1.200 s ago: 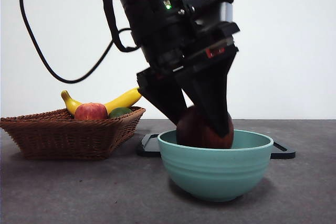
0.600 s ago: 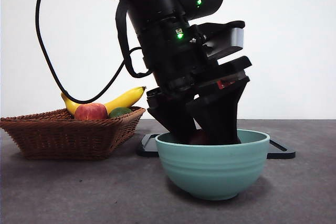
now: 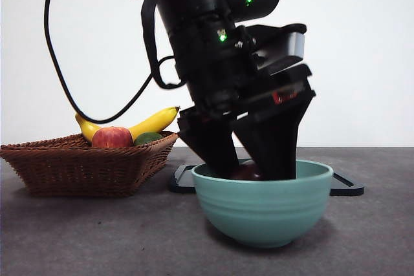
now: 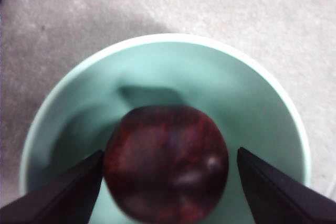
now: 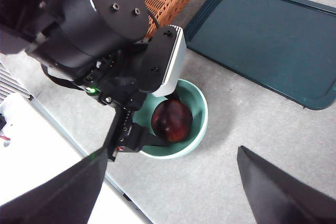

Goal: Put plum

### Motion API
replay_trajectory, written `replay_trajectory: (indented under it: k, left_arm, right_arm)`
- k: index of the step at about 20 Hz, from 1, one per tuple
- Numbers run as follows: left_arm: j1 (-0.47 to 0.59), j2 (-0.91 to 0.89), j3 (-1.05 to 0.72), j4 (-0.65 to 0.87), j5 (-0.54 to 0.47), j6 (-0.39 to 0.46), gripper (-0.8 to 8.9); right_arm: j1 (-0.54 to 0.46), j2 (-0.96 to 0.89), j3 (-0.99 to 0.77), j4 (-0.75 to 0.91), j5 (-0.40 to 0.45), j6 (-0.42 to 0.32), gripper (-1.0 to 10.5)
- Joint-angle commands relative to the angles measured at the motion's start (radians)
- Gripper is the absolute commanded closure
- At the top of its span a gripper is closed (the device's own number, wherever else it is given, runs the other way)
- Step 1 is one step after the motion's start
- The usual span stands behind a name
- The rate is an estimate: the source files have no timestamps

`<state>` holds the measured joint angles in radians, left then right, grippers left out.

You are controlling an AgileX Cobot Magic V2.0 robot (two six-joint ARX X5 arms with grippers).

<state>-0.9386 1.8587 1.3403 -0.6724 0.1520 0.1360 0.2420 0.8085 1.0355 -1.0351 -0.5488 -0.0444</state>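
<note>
The plum [image 4: 165, 166], dark maroon and glossy, lies inside the teal bowl [image 3: 262, 211]. Only its top shows over the rim in the front view [image 3: 246, 172]. My left gripper [image 3: 249, 174] reaches down into the bowl, one jaw on each side of the plum. In the left wrist view the jaws stand slightly apart from the plum, with a gap on one side, so the gripper is open. The right wrist view shows the plum [image 5: 171, 120] in the bowl [image 5: 201, 109] from high above. My right gripper [image 5: 170, 182] is open and empty up there.
A wicker basket [image 3: 84, 163] stands at the left with a banana [image 3: 155, 121], a red fruit [image 3: 111, 138] and a green fruit [image 3: 148, 138]. A dark flat tray [image 3: 346, 187] lies behind the bowl, also in the right wrist view [image 5: 262, 40].
My left gripper has come down with the plum, which has sunk from above the rim into the bowl. The jaws have spread a little.
</note>
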Motion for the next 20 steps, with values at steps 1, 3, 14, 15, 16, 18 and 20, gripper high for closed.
replay_trajectory:
  k: [1,3,14,15,16,18,20]
  left_arm:
    - [-0.011,0.011,0.076,-0.037,-0.003,0.001,4.08]
    - [-0.010,0.010,0.137,-0.082,-0.003,0.000,4.08]
    - [0.163,-0.266,0.270,-0.118,-0.002,-0.033,4.08]
    - [0.198,-0.305,0.270,-0.125,0.000,-0.034,4.08]
    - [0.237,-0.343,0.270,-0.130,0.008,-0.037,4.08]
    - [0.312,-0.413,0.269,-0.151,0.035,-0.041,4.08]
    - [0.386,-0.475,0.268,-0.207,0.039,-0.043,4.08]
  right_arm:
    - [0.005,0.007,0.019,0.009,-0.001,0.007,5.5]
    - [0.005,0.007,0.019,0.009,-0.001,0.007,5.5]
    - [0.005,0.007,0.019,0.009,-0.001,-0.013,5.5]
    - [0.005,0.007,0.019,0.009,-0.001,-0.013,5.5]
    - [0.005,0.007,0.019,0.009,-0.001,-0.013,5.5]
    - [0.005,0.007,0.019,0.009,-0.001,-0.013,5.5]
    - [0.004,0.007,0.019,0.010,0.000,-0.016,5.5]
